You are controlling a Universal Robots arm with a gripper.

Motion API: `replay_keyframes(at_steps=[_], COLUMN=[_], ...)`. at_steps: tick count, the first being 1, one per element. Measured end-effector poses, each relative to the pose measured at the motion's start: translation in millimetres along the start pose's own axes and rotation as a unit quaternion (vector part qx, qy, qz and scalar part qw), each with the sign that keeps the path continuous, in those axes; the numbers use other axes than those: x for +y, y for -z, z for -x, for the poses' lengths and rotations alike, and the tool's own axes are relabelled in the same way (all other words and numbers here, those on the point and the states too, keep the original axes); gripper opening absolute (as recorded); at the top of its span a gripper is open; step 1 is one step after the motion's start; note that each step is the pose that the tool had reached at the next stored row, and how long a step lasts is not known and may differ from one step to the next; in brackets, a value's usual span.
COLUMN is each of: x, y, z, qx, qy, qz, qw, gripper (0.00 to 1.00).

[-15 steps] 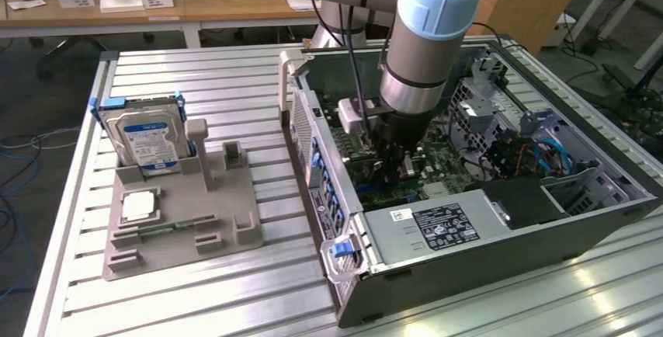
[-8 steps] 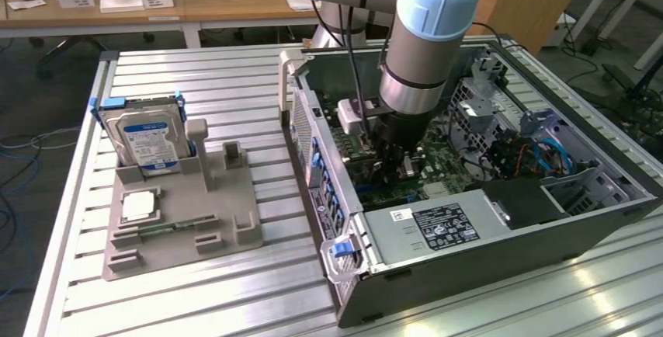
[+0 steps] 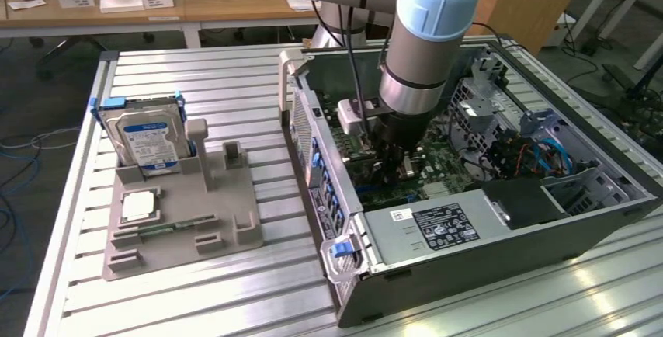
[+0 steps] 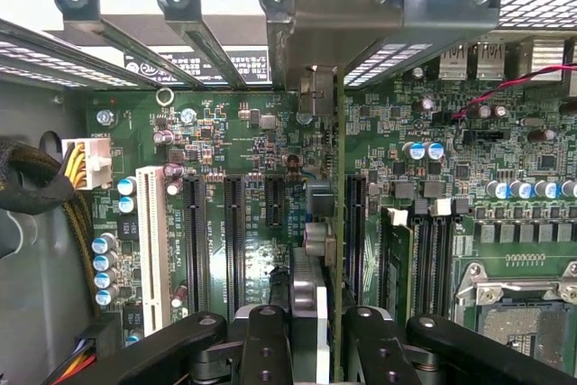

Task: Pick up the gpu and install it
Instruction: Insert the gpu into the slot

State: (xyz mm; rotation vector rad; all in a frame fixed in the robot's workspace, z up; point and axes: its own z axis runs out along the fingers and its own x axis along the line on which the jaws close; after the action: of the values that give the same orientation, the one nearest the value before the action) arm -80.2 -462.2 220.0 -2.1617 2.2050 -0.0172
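i reach down into the open case (image 3: 498,220), my gripper (image 3: 397,168) low over the motherboard (image 3: 440,168); a hard drive (image 3: 145,139) stands in the holder (image 3: 223,220) beside it.

Open-topped grey computer case (image 3: 498,267) on the slatted aluminium desk (image 3: 207,298): access from above. Inside, the thin dark upright gpu card (image 4: 335,250) stands between black expansion slots (image 4: 234,241); silver power-supply box (image 3: 435,228) and blue cables (image 3: 549,154) crowd the exterior view's right.
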Motion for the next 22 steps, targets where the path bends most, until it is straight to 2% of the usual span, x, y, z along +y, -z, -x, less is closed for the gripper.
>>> replay_keyframes(at_steps=[10, 14, 22], x=[0.2, -0.1, 0.1], y=[-2.0, 0.5, 1.3], z=[-0.1, 0.3, 0.0], qx=[0.0, -0.0009, 0.0], qy=[0.0, 0.0, 0.0], qz=[0.0, -0.0005, 0.0], qw=[1.0, 1.0, 1.0], gripper=[0.28, 0.28, 0.28])
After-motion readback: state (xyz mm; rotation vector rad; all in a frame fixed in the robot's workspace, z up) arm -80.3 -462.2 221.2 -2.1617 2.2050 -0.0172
